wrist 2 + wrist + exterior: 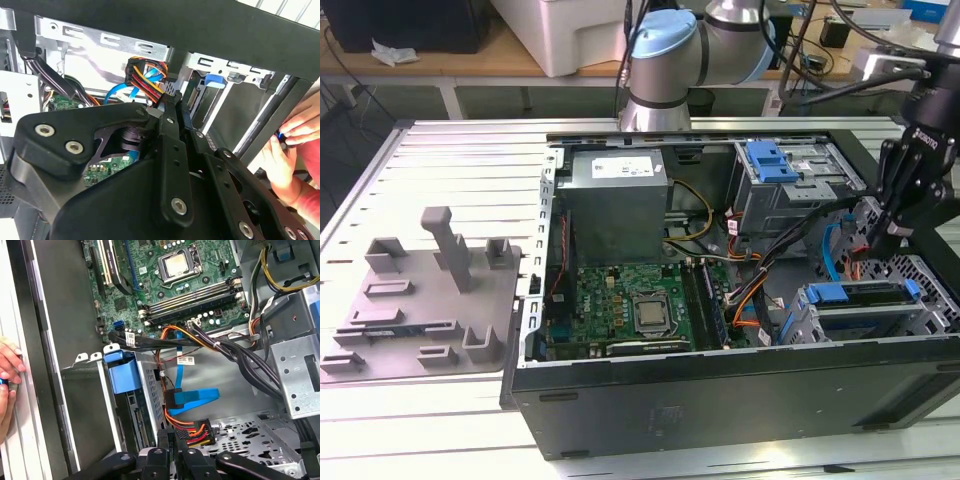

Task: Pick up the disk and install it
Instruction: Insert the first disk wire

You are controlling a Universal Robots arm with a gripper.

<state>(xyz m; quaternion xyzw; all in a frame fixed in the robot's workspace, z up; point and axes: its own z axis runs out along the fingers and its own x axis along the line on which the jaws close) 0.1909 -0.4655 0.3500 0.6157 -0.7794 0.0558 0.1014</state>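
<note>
The disk [868, 310], silver with a blue rail frame, lies seated in the lower drive cage at the exterior view's right end of the open computer case [720, 395]. Its blue tab [121, 373] and connector edge face me in the first wrist view, and the tab [218, 80] also appears in the second wrist view. My gripper [878, 238] hangs inside the case just above and beside that cage. Its black fingers [164, 442] stand pressed together, tips at the black plug of the red, yellow and orange cable bundle [199, 432], beside the disk's connector edge.
A blue flat data cable [192, 397] and black cable bundles cross the space by the cage. A second cage with a blue bracket [770, 160] sits further back, beside the grey power supply [618, 205]. A person's hands [290, 140] are beyond the case edge. A grey fixture plate [420, 300] lies outside.
</note>
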